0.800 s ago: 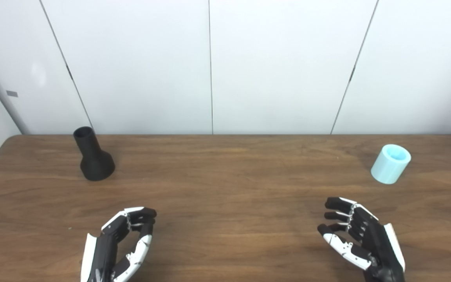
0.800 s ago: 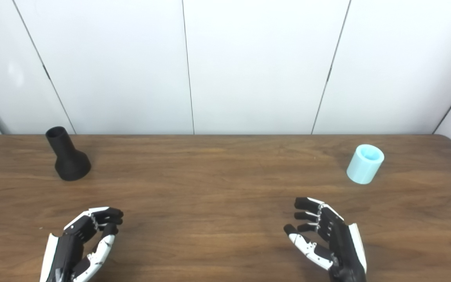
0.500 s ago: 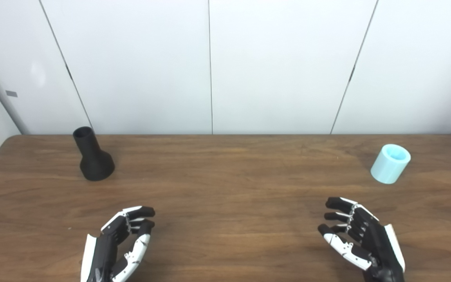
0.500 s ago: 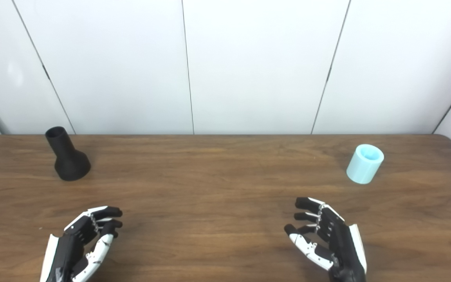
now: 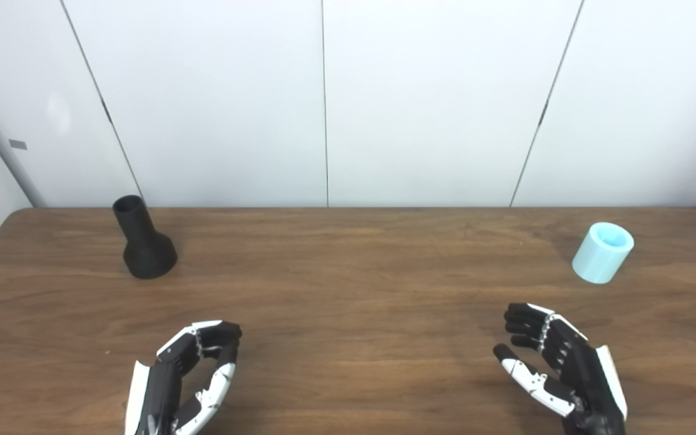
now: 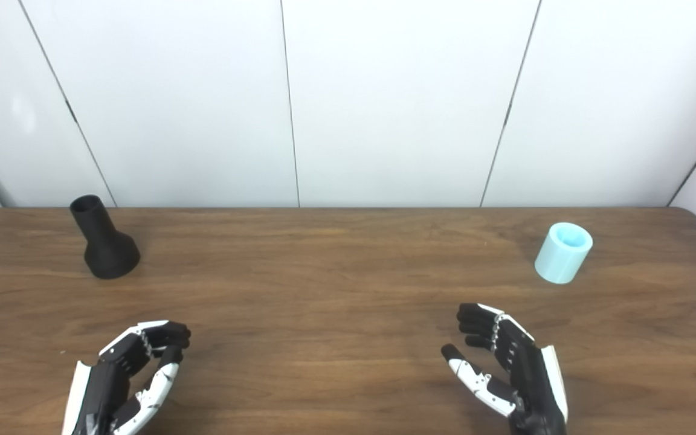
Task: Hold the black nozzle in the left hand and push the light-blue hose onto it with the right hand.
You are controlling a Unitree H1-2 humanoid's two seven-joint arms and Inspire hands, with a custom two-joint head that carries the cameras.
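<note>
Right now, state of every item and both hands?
black nozzle: upright on its wide base, narrow end up, far left of the table, untouched.
light-blue hose: short piece standing on end, open top up, far right, untouched.
left hand: holds nothing, fingers curled in, their tips meeting the thumb's.
right hand: holds nothing, fingers curled but apart, short of the hose.

A: What's behind your bench?
B: You've got a dark wood-grain table (image 5: 348, 290) with rounded far corners, backed by white wall panels (image 5: 432, 103) split by thin dark seams. Even, soft light.
</note>
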